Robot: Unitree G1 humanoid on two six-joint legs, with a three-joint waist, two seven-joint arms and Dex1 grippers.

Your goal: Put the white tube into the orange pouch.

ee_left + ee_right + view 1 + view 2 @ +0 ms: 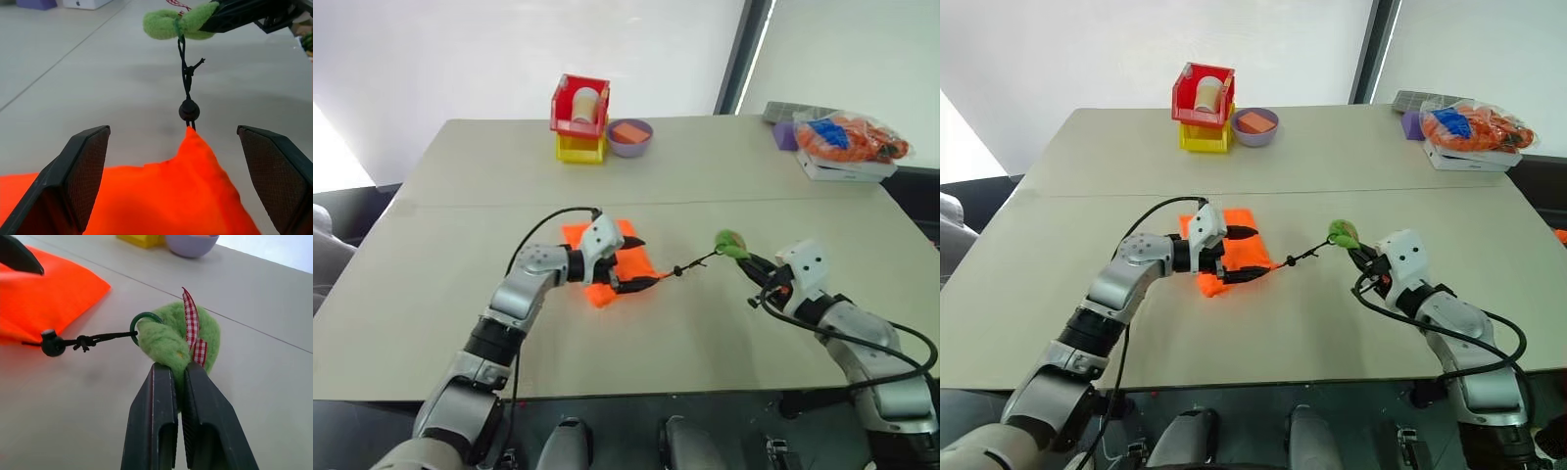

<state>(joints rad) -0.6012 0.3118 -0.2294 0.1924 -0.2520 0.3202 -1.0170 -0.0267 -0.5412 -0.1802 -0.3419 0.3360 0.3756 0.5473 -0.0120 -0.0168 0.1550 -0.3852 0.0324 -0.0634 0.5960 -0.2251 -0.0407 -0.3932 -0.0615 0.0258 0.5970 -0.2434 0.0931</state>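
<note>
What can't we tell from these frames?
- White tube: not made out on the table; whether it sits inside the orange pouch can't be seen through the fabric.
- Pouch mouth: head views, left gripper covers it.
- Left gripper fingers straddle the pouch; contact unclear.
- Red bin contents: too small, walls hide most.
- Right gripper pinches the green tag.

A plain test lab or office: beige table (724, 186), bare white wall (509, 49), sorting bins (579, 119) beyond the grippers.
</note>
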